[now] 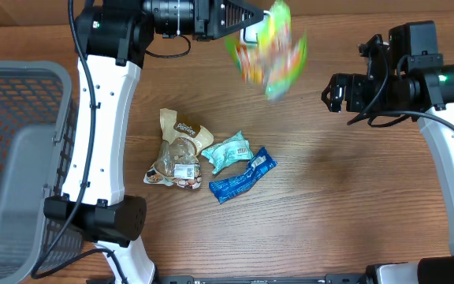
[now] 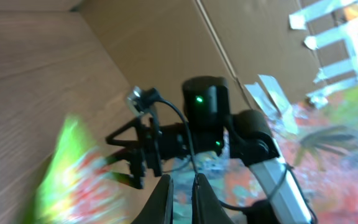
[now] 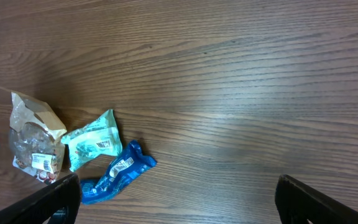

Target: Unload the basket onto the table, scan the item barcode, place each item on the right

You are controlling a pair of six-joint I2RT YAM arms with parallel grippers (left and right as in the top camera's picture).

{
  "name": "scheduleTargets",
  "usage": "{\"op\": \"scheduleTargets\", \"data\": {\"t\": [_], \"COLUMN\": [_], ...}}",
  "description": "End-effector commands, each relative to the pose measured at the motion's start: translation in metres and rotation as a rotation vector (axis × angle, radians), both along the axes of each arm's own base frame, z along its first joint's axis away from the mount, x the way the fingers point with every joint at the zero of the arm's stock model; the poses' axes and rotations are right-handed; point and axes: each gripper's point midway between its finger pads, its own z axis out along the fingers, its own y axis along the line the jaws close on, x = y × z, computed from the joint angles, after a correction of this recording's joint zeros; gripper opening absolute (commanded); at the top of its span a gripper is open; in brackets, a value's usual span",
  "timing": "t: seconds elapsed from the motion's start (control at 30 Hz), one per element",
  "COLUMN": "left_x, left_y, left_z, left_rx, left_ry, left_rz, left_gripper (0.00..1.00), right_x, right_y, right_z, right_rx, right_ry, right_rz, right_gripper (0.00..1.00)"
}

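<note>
Blurred green-orange packet [image 1: 270, 51] was pinched by left end effector [image 1: 249, 28] over the far edge of the surface [image 1: 329, 197]; right end effector [image 1: 333, 91] stood spread; teal pack [image 1: 228, 151] and blue pack [image 1: 243, 175] lay mid-surface.

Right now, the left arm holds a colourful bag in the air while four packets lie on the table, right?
Not four: the overhead view shows three packets on the table, a tan nut bag, a teal packet and a blue packet. The left arm does hold the colourful bag in the air.
</note>
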Motion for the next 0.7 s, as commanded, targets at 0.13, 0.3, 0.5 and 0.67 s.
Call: {"op": "scheduleTargets", "data": {"t": [0.13, 0.3, 0.5, 0.67], "left_x": [0.025, 0.031, 0.035, 0.045], "left_y": [0.018, 0.028, 0.025, 0.024], "left_z": [-0.048, -0.106, -0.174, -0.252], "left_rx": [0.291, 0.633, 0.990, 1.177], "left_ry": [-0.053, -0.055, -0.056, 0.038], "left_rz": [0.249, 0.380, 0.416, 0.347], "left_gripper": [0.04, 0.16, 0.58, 0.72], "right_x": [0.003, 0.003, 0.001, -0.003], "right_y": [0.000, 0.001, 0.003, 0.002], "right_z": [0.008, 0.008, 0.008, 0.005], "right_rx": [-0.003, -0.001, 0.011, 0.006], "right_ry": [-0.024, -0.024, -0.017, 0.005], "right_rz": [0.001, -0.002, 0.005, 0.007], "right_gripper": [1.00, 1.00, 1.00, 1.00]}}
